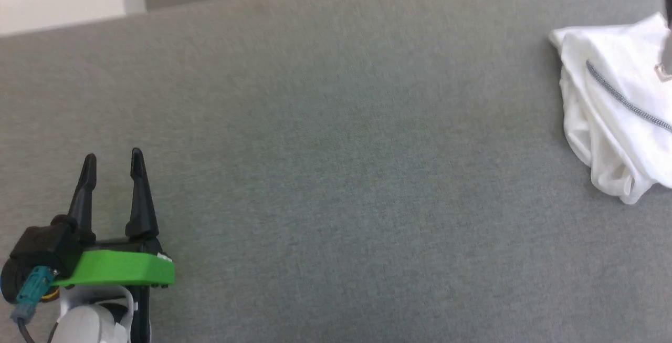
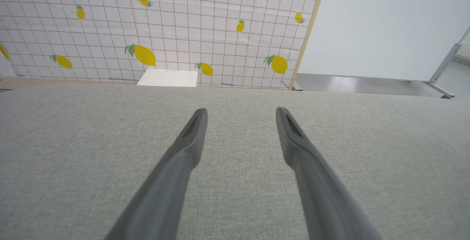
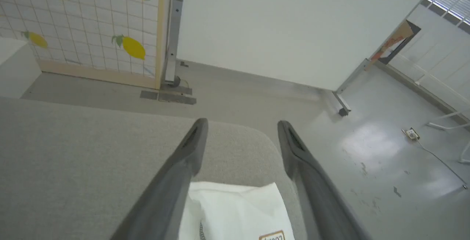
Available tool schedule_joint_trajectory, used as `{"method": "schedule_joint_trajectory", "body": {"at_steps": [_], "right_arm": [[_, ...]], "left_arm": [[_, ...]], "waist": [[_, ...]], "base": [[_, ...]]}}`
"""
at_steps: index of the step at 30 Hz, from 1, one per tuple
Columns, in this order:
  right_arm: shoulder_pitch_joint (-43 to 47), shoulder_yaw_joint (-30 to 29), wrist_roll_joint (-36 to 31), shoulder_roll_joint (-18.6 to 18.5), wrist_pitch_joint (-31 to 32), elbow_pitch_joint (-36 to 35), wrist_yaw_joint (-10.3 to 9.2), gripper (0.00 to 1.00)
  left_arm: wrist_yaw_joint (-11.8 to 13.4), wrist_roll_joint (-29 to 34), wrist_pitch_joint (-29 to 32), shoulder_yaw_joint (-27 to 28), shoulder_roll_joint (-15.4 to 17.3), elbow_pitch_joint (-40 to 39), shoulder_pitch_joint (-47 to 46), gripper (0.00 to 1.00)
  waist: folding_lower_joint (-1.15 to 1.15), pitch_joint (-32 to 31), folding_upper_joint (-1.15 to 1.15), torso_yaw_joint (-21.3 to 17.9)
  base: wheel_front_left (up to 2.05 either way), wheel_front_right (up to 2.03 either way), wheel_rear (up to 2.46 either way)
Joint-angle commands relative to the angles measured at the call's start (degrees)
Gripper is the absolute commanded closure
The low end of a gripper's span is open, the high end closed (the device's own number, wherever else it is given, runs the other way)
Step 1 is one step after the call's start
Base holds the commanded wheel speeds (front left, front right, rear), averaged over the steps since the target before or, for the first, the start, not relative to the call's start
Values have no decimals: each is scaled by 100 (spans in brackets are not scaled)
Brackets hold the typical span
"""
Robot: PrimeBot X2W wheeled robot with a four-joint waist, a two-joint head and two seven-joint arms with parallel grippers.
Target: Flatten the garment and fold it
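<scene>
The garment, white with a dark grey stitched seam, lies bunched in a folded heap at the right edge of the grey surface. In the right wrist view the garment sits below and between the spread fingers of my right gripper, which is open and holds nothing; a small tag shows at that view's bottom edge. My left gripper hovers open over bare grey surface at the lower left, far from the garment. The left gripper has nothing between its fingers.
The grey upholstered surface spreads wide between gripper and garment. Its rounded corner ends near the garment, with shiny floor beyond. A lemon-patterned screen and a white box stand behind the far edge.
</scene>
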Motion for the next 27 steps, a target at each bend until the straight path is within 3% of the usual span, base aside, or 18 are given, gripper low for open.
{"method": "schedule_joint_trajectory", "body": {"at_steps": [1,6,15,20,27], "right_arm": [[127,36,144,170,-182,-153,-11,0],[475,112,506,835,-853,-777,-11,0],[1367,92,457,1963,-2165,-1248,-11,0],[1996,-110,569,2114,-2970,-1174,-11,0],[2885,-266,849,2118,-3356,-1102,-11,0]], "left_arm": [[37,-32,-42,-3,-21,48,53,0],[133,-75,-74,39,-99,144,107,0],[246,-157,-108,67,-216,163,118,0],[280,-161,-129,56,-246,195,129,0],[330,-128,-162,3,-313,295,129,0]], "waist": [[0,-675,0,366],[0,-1053,0,620],[0,-1375,0,966],[0,-1444,0,1096],[0,-1563,0,1183]], "base": [[0,0,0],[0,0,0],[0,0,0],[0,0,0],[0,0,0]]}}
